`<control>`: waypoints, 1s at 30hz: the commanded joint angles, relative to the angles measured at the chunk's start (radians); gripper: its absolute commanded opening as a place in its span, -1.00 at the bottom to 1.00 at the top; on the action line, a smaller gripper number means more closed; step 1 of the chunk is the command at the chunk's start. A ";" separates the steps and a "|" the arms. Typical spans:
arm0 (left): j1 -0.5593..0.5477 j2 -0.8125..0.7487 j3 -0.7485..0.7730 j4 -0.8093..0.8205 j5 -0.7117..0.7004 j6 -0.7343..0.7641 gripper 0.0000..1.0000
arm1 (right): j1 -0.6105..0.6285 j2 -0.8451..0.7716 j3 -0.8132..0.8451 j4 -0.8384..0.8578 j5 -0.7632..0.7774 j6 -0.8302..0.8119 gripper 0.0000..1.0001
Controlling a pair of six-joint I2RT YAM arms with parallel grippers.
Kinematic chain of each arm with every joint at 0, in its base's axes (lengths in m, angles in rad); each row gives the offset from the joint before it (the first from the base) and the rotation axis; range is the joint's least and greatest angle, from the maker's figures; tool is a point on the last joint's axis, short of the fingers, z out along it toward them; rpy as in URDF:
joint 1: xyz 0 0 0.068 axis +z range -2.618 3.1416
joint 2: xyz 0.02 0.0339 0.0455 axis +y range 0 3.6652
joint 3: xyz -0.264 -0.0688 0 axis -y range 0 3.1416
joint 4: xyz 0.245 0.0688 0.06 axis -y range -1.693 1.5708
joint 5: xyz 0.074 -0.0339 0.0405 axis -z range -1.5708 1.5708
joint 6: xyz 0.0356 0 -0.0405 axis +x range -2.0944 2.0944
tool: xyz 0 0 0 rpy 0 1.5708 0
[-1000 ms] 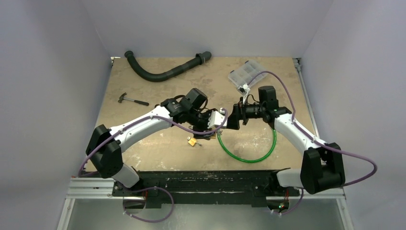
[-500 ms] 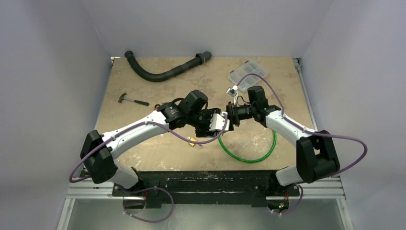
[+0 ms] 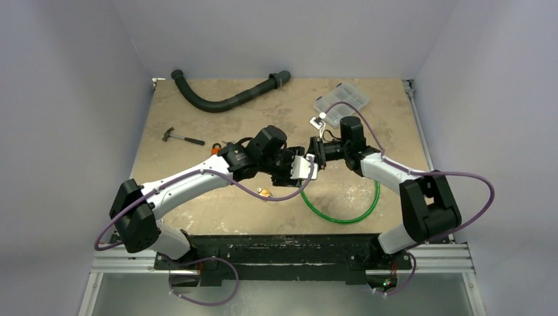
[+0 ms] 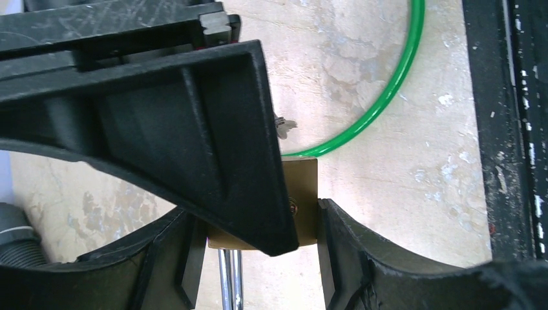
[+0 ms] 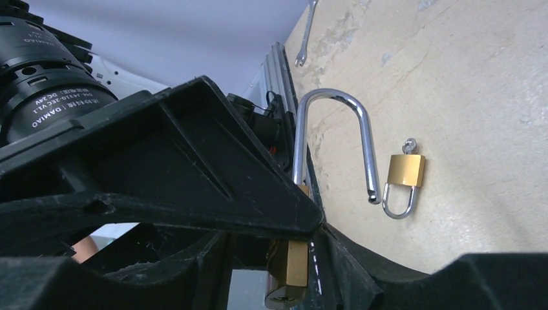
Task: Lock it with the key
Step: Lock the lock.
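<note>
Left gripper [image 3: 305, 168]: clamped on padlock [image 4: 305, 194] body, centre frame.
Right gripper [image 3: 315, 154]: butted against it from frame right; opening hidden, key unseen.
Shackle [image 5: 333, 97]: open, axis pointing away from right gripper.

"That long steel shackle [image 5: 329, 93] on the big brass padlock [image 4: 305, 194], is it chrome?"

"Mirror-bright, yes. The body is a duller yellow metal, same as the little brass padlock [image 5: 406, 171] lying on the tan board bench [image 4: 400, 213]."

"The bench looks rough."

"Matt, chalky and scuffed. The thin green hoop [image 4: 388, 95] is smooth, glossy plastic, and the black curved hose [image 3: 217, 102] is matt."
</note>
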 commanded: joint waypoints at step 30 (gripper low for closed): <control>0.196 -0.141 0.052 -0.015 0.298 -0.280 0.98 | -0.060 -0.141 0.018 -0.012 0.019 -0.020 -1.00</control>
